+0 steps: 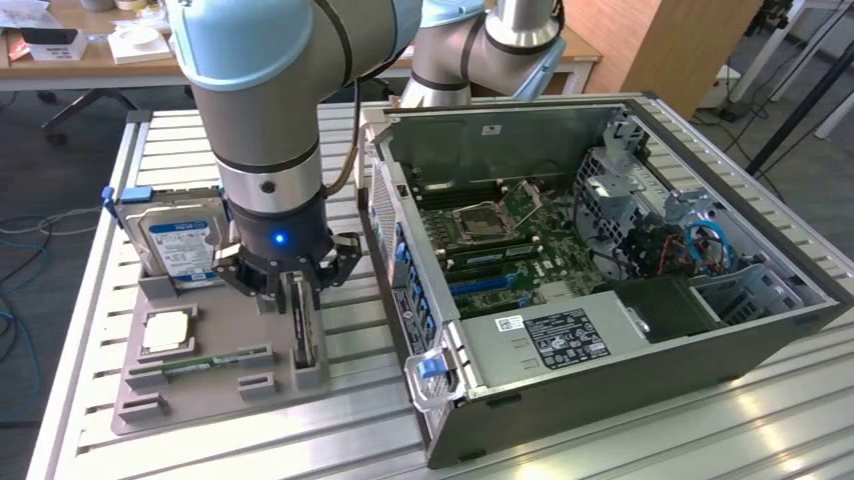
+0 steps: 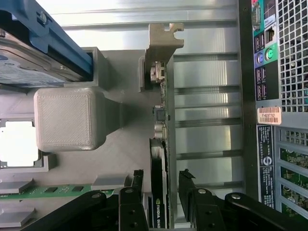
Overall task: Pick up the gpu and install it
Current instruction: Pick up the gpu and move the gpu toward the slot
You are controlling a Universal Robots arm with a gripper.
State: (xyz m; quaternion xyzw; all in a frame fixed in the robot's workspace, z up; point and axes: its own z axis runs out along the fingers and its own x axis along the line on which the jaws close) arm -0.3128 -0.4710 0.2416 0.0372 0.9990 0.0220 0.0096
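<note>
Beside the open grey metal computer case (image 1: 641,385), the black gripper (image 1: 296,290) hung released, fingers (image 2: 136,188) flanking the thin, dark, upright gpu (image 2: 159,202).

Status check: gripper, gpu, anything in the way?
Open gripper straddles gpu, no grip yet. The gpu stands on edge in gray holder, not lifted. Neighbouring hard drive stands apart from gripper.

Your slatted metal table (image 1: 347,440) carries two things. In the exterior view, a grey tray (image 1: 200,395) lies flat at about eight o'clock from the table's middle. An open computer case (image 1: 641,380) lies on its side at three o'clock, with bare slats between them.
</note>
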